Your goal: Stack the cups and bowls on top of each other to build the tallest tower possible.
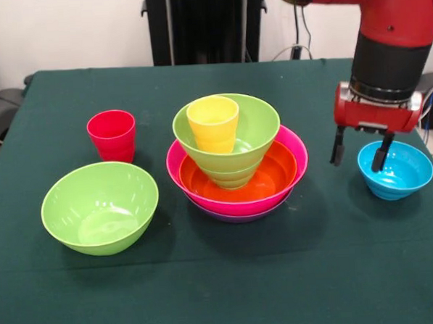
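Dark green tablecloth point(230, 292). We see only a rim sliver of the purple bowl point(237, 217) beneath the nested tower point(234, 161). Black-fingered claw point(360, 154), spread apart, empty, straddles the small sky-blue plastic bowl's point(402, 178) left rim.

There are two cups: one red point(112, 135) and one yellow point(214, 124). There are six bowls: two lime green point(100, 206) point(255, 134), one orange point(275, 175), one pink point(297, 154), one purple point(237, 218), one blue point(395, 170).
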Tool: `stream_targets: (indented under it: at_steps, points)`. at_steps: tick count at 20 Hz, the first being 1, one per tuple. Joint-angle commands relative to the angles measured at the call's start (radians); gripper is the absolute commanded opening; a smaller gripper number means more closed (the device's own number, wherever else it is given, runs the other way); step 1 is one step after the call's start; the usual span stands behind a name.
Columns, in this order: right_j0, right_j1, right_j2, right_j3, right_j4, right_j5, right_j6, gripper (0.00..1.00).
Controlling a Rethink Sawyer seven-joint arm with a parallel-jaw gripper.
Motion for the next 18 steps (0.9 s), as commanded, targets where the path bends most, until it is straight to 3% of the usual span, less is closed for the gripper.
stream_targets:
  at_steps: [1,7,18]
  points:
    - [-0.005,0.055,0.049,-0.046,0.002,-0.034,0.096,1.00]
    - [0.036,0.093,0.024,-0.117,0.016,0.006,0.128,1.00]
    - [0.066,0.082,0.005,-0.134,0.034,0.049,0.135,1.00]
